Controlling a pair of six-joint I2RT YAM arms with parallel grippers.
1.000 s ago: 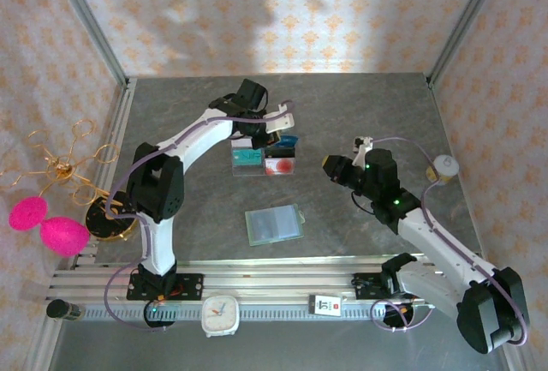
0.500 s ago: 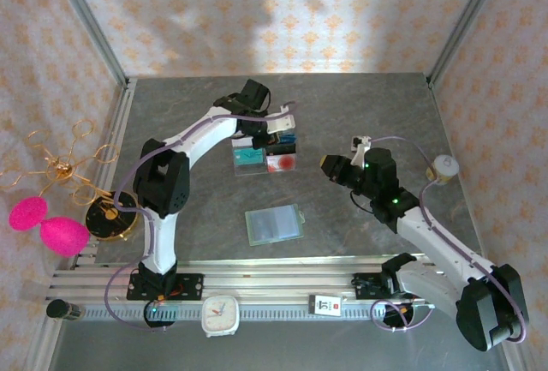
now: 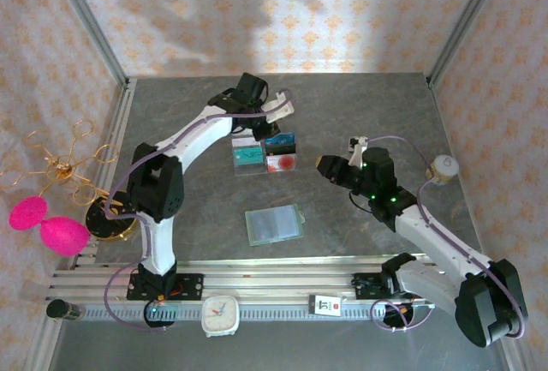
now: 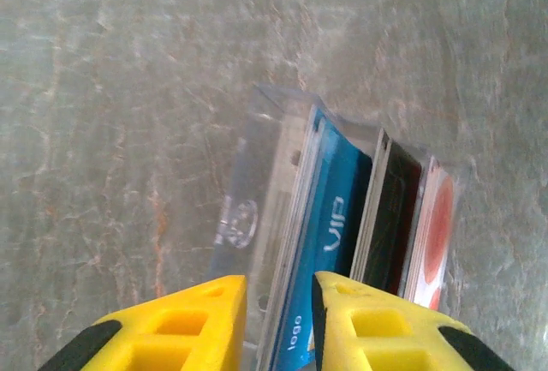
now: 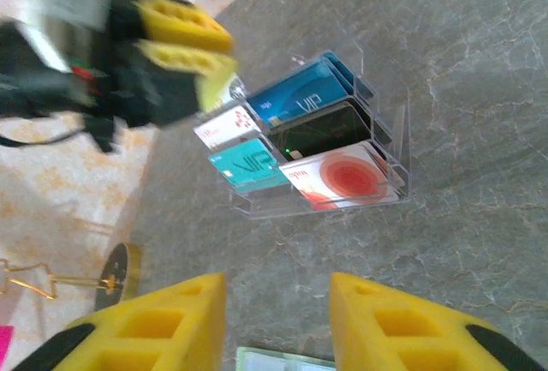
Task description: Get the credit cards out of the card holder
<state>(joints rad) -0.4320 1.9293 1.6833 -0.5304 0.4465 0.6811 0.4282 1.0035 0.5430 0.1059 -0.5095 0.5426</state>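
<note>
The sage-green card holder [image 3: 274,224] lies flat on the grey table, with pale see-through sleeves showing on its face. Its far edge [image 5: 282,361] shows just below my right gripper [image 5: 276,287], which is open and empty. That gripper [image 3: 324,165] hovers right of the clear acrylic card stand [image 3: 265,157]. My left gripper [image 3: 276,107] hangs above the stand's far side. Its fingers [image 4: 205,320] are a narrow gap apart and hold nothing. Below the gap stands a blue VIP card [image 4: 338,208] in the acrylic stand [image 4: 257,217].
The acrylic stand [image 5: 377,144] holds teal [image 5: 248,164], red-and-white [image 5: 342,174], white [image 5: 227,124] and dark [image 5: 325,131] cards. A white clock [image 3: 221,313] sits at the near rail. A gold wire stand [image 3: 60,170] with pink balls [image 3: 60,234] is at the left. A small white object [image 3: 443,167] is at the right.
My left gripper has moved slightly toward the far side, still over the acrylic stand. My right gripper has edged slightly left. The card holder has not moved.
</note>
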